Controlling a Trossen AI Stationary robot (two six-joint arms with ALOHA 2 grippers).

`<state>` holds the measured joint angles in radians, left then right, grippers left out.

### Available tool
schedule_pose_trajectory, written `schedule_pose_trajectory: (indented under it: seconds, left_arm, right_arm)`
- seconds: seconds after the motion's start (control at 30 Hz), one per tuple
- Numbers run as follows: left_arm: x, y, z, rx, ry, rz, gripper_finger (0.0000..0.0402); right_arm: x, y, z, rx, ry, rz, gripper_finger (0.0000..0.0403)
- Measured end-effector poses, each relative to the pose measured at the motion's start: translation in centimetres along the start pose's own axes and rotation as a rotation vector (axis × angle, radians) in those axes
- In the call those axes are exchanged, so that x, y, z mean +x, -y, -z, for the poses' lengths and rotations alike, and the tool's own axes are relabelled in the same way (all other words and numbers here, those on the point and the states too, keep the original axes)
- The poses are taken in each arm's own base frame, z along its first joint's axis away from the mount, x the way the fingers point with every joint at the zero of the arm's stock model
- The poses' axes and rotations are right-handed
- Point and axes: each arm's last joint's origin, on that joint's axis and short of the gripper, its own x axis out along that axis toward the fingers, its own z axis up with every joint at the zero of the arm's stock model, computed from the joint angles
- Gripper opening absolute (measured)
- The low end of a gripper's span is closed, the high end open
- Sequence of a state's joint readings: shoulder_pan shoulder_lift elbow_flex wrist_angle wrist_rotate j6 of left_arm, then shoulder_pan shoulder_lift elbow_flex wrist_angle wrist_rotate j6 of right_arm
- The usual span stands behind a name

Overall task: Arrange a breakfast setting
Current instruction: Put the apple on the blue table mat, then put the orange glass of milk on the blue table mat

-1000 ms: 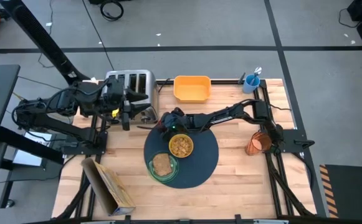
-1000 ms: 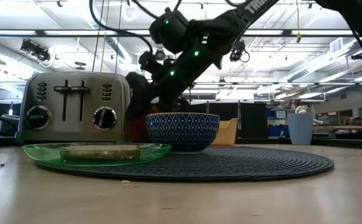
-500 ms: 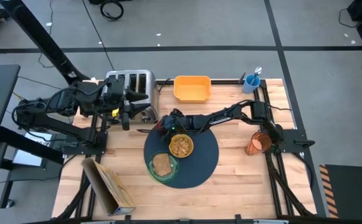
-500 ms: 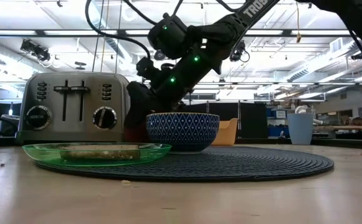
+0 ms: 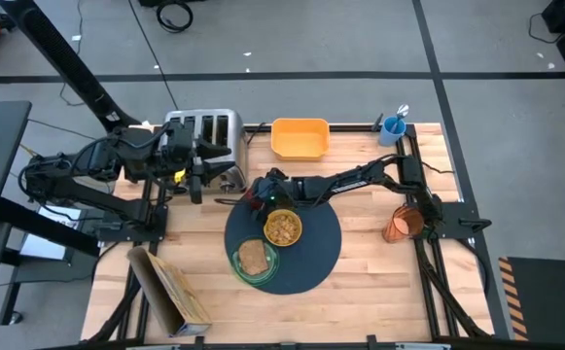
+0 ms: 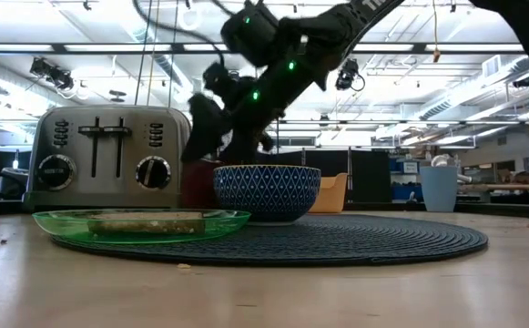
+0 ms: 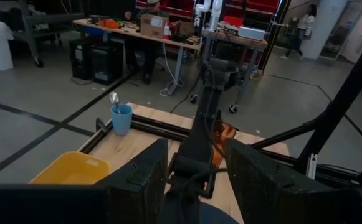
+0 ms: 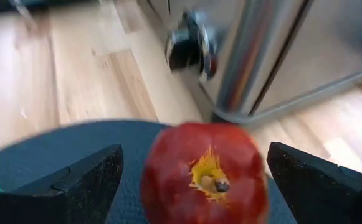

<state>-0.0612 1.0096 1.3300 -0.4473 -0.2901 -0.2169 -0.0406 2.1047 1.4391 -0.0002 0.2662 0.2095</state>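
The red apple (image 8: 205,171) rests stem-up on the far left edge of the dark round mat (image 5: 313,255), beside the toaster. My right gripper (image 8: 196,168) hovers over the apple, open, one finger on each side and apart from it; it also shows in the low view (image 6: 220,132). The bowl (image 5: 283,227), yellow inside and blue-patterned outside, and the green plate (image 5: 241,270) with the toast (image 5: 253,257) sit on the mat. The orange cup (image 5: 399,226) stands at the table's right edge. A spoon (image 5: 402,112) stands in a blue cup. My left gripper (image 7: 196,186) waits open in front of the toaster.
The silver toaster (image 5: 204,136) stands at the far left and the yellow tub (image 5: 300,138) at the far middle. A cardboard box (image 5: 170,292) lies at the near left. Bare wood shows to the mat's right and along the near edge.
My right gripper has risen a little above the apple. The apple stays where it was on the mat.
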Motion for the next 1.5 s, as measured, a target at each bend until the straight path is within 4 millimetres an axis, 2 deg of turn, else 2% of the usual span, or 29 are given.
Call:
schedule_pose_trajectory:
  seconds: [0.23,0.33,0.43,0.53,0.67,0.9,1.1,1.27,1.5]
  left_arm:
    - [0.0,0.0,0.1,0.003,-0.009,-0.002,0.0166]
    - [0.0,0.0,0.1,0.004,-0.010,-0.002,0.0166]
    - [0.0,0.0,0.2,0.005,-0.016,-0.003,0.0166]
    - [0.0,0.0,0.2,0.008,-0.019,-0.004,0.0166]
    - [0.0,-0.1,0.4,0.015,-0.038,-0.008,0.0166]
    - [0.2,-0.1,0.6,0.037,-0.057,-0.012,0.0166]
    - [0.2,-0.1,0.6,0.046,-0.059,-0.012,0.0166]
    - [0.2,-0.1,0.7,0.034,-0.068,-0.012,0.0166]
    - [0.0,0.7,1.0,0.031,-0.086,0.031,0.0167]
  right_arm:
    - [-4.1,0.4,-3.0,0.016,0.044,-0.011,0.0397]
    - [-7.1,0.4,-4.3,0.022,0.047,-0.024,0.0396]
    - [-11.1,0.2,-5.1,0.076,-0.002,-0.036,0.0394]
    - [-15.5,-0.2,-4.9,0.170,-0.098,-0.037,0.0389]
    - [-20.6,-0.6,-3.5,0.283,-0.253,-0.008,0.0381]
    - [-27.0,-1.0,0.4,0.378,-0.552,0.178,0.0364]
    - [-30.0,-0.1,2.4,0.463,-0.716,0.403,0.0356]
    - [-30.7,-0.3,3.6,0.534,-0.810,0.371,0.0349]
    - [-31.6,-0.5,6.6,0.589,-0.926,0.403,0.0326]
